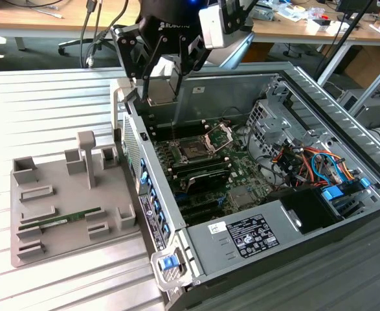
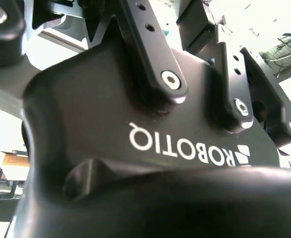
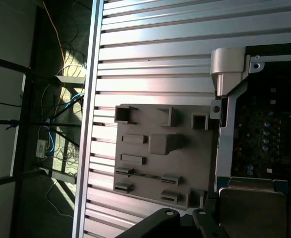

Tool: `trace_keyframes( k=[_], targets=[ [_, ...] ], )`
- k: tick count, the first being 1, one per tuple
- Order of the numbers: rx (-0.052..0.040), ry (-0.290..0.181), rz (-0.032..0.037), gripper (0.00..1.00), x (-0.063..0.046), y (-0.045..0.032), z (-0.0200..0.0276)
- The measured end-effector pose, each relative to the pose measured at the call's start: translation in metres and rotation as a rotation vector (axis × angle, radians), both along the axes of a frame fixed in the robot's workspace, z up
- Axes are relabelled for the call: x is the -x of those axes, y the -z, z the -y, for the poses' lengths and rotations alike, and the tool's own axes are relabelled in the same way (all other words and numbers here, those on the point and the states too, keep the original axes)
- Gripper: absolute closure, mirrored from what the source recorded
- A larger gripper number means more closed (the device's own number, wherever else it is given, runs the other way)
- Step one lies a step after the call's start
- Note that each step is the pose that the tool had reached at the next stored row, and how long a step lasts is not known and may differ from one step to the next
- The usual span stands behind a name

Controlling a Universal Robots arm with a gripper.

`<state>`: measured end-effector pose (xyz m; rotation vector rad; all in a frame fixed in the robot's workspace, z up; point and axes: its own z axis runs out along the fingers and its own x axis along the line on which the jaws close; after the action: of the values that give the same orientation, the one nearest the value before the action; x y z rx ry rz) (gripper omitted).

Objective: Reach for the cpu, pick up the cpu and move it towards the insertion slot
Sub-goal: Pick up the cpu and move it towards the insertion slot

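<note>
On the exterior view's left, a grey holder tray lying on the ribbed metal desk, carrying a long green memory stick. Beside it, toward the middle, an open computer case with green circuit board inside. Above the case's far left corner, the black tool closed on the cpu, a pale flat square held level between the fingers. Lower and rightward, the insertion slot, dark, its silver frame hinged open. In the first wrist view, the cpu pale and close to the lens.

arm cut off at exterior view's top edge
</note>
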<state>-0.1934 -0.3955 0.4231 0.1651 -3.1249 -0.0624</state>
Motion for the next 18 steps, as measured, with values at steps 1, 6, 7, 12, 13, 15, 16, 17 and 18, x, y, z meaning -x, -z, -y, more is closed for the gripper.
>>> trace_keyframes(
  k=[1,6,7,12,13,15,16,17,18],
  targets=[
    [0.0000,0.000,0.0001,0.45,-0.0004,0.0000,0.0000],
    [0.0000,0.000,0.0000,0.45,-0.0021,0.0001,0.0000],
    [0.0000,0.000,0.0000,0.45,-0.0024,0.0001,0.0000],
    [-0.0001,0.000,0.0001,0.45,-0.0039,0.0003,0.0000],
    [0.0000,0.000,0.0001,0.45,-0.0041,0.0003,0.0000],
    [0.0000,0.000,0.0001,0.45,-0.0047,0.0005,0.0000],
    [-0.0001,0.000,0.0001,0.45,-0.0052,0.0006,0.0000],
    [0.0000,0.000,0.0000,0.45,-0.0061,0.0007,0.0000],
    [0.0000,0.000,0.0001,0.45,-0.0065,0.0008,0.0000]
  ],
)
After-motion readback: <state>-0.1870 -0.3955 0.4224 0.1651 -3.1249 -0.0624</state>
